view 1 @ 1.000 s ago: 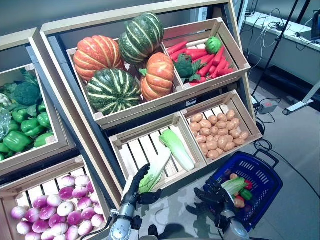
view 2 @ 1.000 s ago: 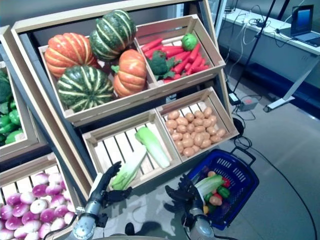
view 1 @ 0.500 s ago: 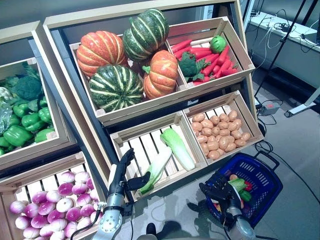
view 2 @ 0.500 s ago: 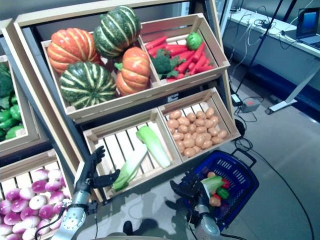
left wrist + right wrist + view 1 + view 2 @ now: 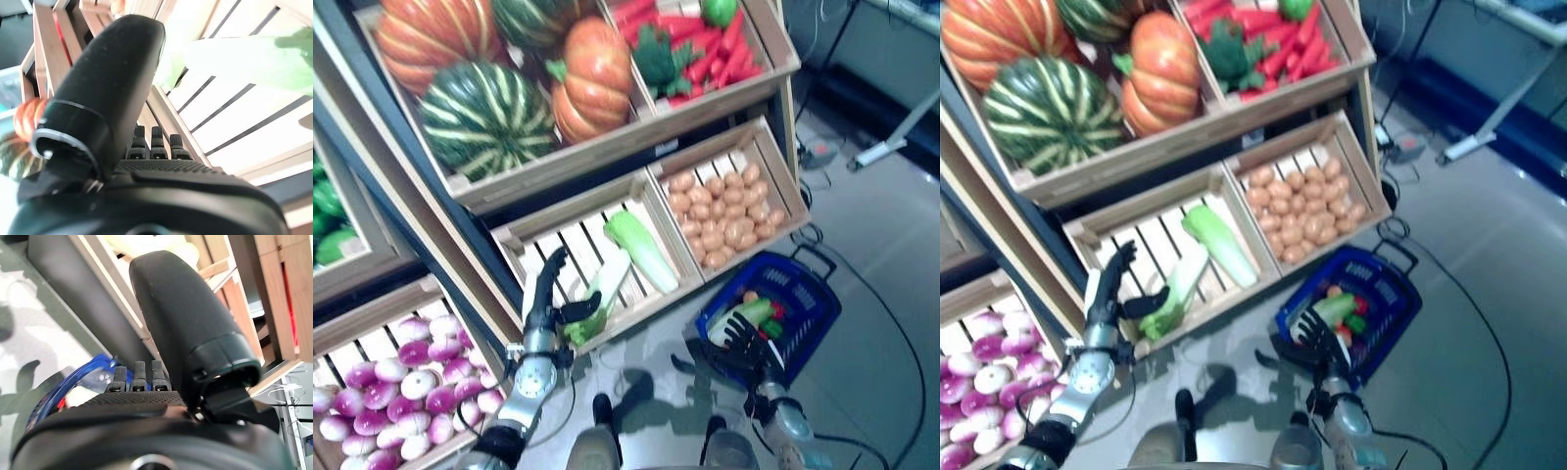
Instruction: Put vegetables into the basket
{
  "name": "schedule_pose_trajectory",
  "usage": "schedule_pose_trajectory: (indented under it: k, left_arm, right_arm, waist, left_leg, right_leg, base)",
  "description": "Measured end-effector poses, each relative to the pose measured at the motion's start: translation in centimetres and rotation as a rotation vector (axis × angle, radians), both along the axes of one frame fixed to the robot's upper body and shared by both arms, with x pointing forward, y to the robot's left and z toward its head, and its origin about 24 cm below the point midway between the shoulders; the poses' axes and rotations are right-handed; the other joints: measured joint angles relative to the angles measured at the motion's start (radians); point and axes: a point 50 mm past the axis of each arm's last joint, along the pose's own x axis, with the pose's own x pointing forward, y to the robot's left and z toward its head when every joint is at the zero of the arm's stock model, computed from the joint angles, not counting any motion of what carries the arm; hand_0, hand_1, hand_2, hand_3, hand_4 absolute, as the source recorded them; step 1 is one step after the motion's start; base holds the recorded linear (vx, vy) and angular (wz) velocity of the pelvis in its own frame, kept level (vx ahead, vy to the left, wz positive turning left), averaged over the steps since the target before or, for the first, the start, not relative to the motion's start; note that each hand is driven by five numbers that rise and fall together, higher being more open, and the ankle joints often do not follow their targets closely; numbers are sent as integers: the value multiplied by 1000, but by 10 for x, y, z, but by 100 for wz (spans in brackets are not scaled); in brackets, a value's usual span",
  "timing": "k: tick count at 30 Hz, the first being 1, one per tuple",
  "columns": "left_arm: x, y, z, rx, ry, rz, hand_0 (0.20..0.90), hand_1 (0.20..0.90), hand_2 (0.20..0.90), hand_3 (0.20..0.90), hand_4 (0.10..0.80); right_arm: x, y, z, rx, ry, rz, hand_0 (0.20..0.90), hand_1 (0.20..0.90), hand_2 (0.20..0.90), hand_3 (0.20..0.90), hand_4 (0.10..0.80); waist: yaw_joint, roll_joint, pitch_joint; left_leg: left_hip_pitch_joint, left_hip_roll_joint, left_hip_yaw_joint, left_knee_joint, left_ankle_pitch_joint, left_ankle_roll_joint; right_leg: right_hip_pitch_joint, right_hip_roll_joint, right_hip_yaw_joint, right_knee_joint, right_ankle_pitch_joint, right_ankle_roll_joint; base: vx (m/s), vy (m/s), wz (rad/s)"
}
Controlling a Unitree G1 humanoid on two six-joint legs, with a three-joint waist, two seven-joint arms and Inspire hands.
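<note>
Two pale green cabbages lie in the slatted crate [image 5: 524, 240]: one cabbage [image 5: 641, 250] further back, the nearer cabbage [image 5: 599, 292] at the front. My left hand [image 5: 543, 294] stands open just left of the nearer one, fingers straight up over the slats and thumb reaching to its lower end. The left wrist view shows the thumb [image 5: 107, 83] before that cabbage [image 5: 244, 58]. The blue basket [image 5: 800, 278] sits on the floor to the right and holds a green vegetable [image 5: 744, 315] and small red and green ones. My right hand [image 5: 736, 340] hovers open at its near left rim, empty.
Above the slatted crate is a crate of pumpkins [image 5: 489, 117] and one of carrots and broccoli [image 5: 690, 49]. A crate of potatoes [image 5: 720, 211] stands right of the cabbages, close behind the basket. Purple onions [image 5: 401, 392] fill the lower left crate.
The camera has tilted down, so the whole picture has shifted. My left hand has moved from the crate's front edge up into the crate, left of the nearer cabbage. My right hand stays by the basket.
</note>
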Motion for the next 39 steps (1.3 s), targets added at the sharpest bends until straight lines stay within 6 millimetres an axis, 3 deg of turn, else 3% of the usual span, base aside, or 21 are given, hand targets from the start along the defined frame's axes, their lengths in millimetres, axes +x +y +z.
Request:
schedule_pose_trajectory:
  k: [2,10,21,29,31,34,36,39]
  left_arm:
    - [9,0,10,9,-37,2,900,900,900,900,800]
    - [38,7,42,56,-113,10,900,900,900,900,800]
    - [58,21,62,23,-124,99,900,900,900,900,800]
    - [70,27,74,-16,-111,145,900,900,900,900,800]
    - [71,33,73,-31,-82,156,900,900,900,900,800]
    - [81,34,84,-47,-69,142,900,900,900,900,800]
    - [83,36,85,-54,-58,141,900,900,900,900,800]
    - [89,46,104,-41,-73,149,900,900,900,900,800]
  right_arm:
    - [5,-4,4,-15,-15,4,900,900,900,900,800]
    - [30,-7,25,-47,-105,36,900,900,900,900,800]
    - [64,0,58,-61,-223,55,900,900,900,900,800]
    - [73,-6,67,-94,-233,33,900,900,900,900,800]
    - [75,-6,69,-102,-232,38,900,900,900,900,800]
    - [77,-9,72,-113,-237,25,900,900,900,900,800]
    - [78,-14,74,-128,-237,21,900,900,900,900,800]
    - [81,-19,78,-142,-242,12,900,900,900,900,800]
  waist:
    - [0,0,28]
    - [-6,-7,112]
    - [-32,-19,141]
    - [-52,-28,157]
    - [-52,-24,160]
    - [-58,-28,163]
    - [-55,-19,168]
    - [-59,-19,176]
  left_leg:
    - [-56,4,0,85,-37,10]
    - [-216,25,-2,289,-90,17]
    - [-429,50,-24,519,-140,18]
    - [-592,66,-55,684,-184,13]
    - [-630,71,-85,763,-224,8]
    - [-699,70,-81,803,-242,1]
    - [-699,78,-112,905,-337,-13]
    - [-748,83,-116,921,-339,-10]
  right_leg:
    - [-67,-20,26,101,-37,-5]
    - [-250,-37,90,317,-94,-20]
    - [-472,-51,136,560,-160,-42]
    - [-629,-58,160,703,-187,-48]
    - [-666,-59,164,753,-192,-51]
    - [-741,-66,176,774,-191,-53]
    - [-768,-67,179,814,-192,-52]
    - [-815,-64,179,829,-191,-53]
  base:
    - [-67,83,-6]
    - [-64,85,-6]
    - [-84,50,1]
    - [-62,29,-2]
    - [-83,16,-18]
    - [-71,12,4]
    - [-96,5,-16]
    - [-68,-8,-1]
